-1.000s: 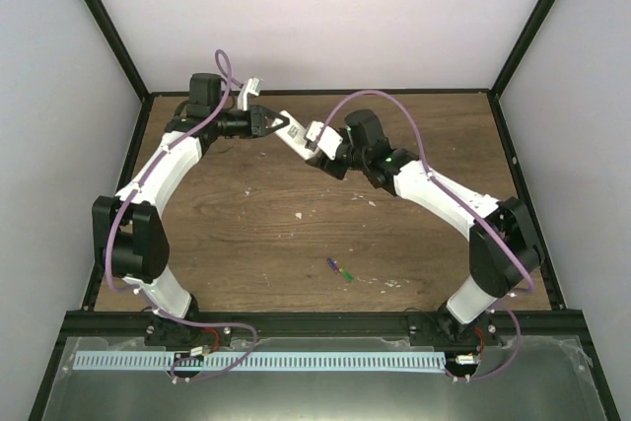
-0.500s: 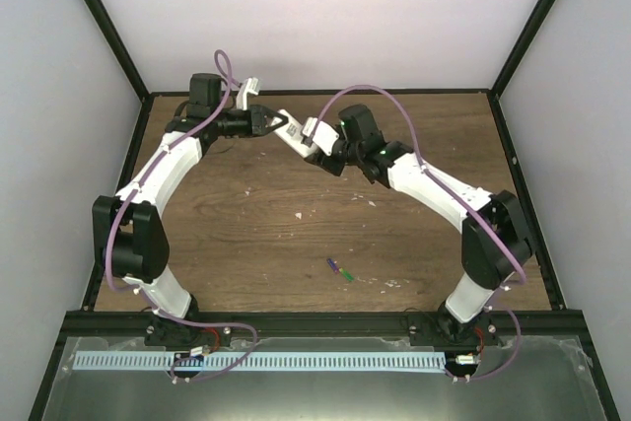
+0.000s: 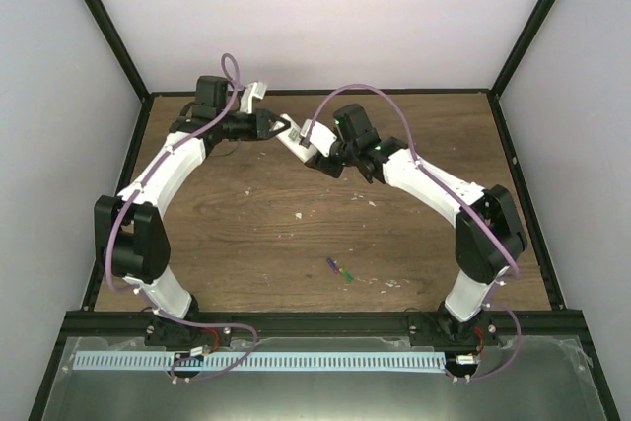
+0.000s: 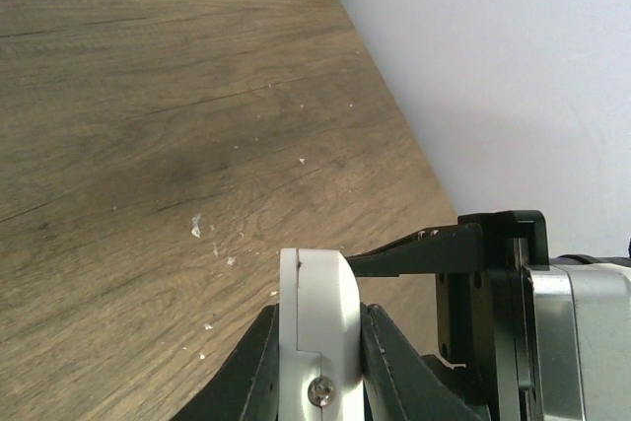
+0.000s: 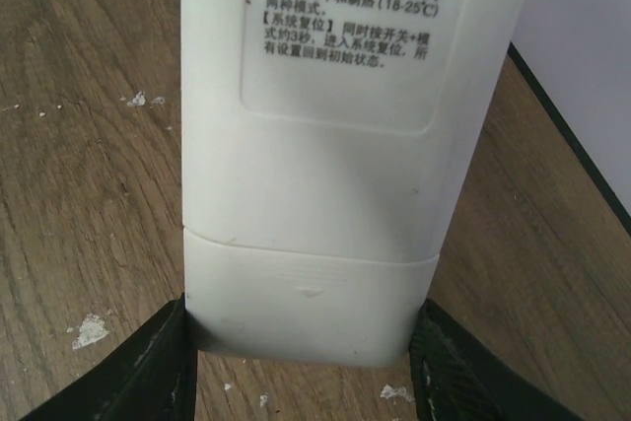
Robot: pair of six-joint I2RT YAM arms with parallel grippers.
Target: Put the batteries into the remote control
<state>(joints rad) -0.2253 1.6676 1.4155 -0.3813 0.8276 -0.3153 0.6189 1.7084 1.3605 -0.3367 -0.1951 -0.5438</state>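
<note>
The remote control (image 3: 294, 144) is held above the back middle of the table by both grippers. My left gripper (image 3: 280, 126) is shut on its thin edge; in the left wrist view the white edge (image 4: 317, 327) sits between my two black fingers (image 4: 246, 372). My right gripper (image 3: 314, 148) is shut on the other end. The right wrist view shows the remote's back (image 5: 311, 145) with printed text and the closed battery cover (image 5: 308, 298) between my fingers (image 5: 158, 372). The purple-blue and green batteries (image 3: 340, 268) lie end to end on the table, near the front middle.
The wooden table (image 3: 256, 234) has black frame posts at its corners and white walls all round. The right gripper's black finger (image 4: 424, 248) shows in the left wrist view, close behind the remote. Small white flecks dot the wood.
The right arm has swung left and its wrist has moved closer to the left gripper. The remote has hardly moved. Both grippers stay shut on it.
</note>
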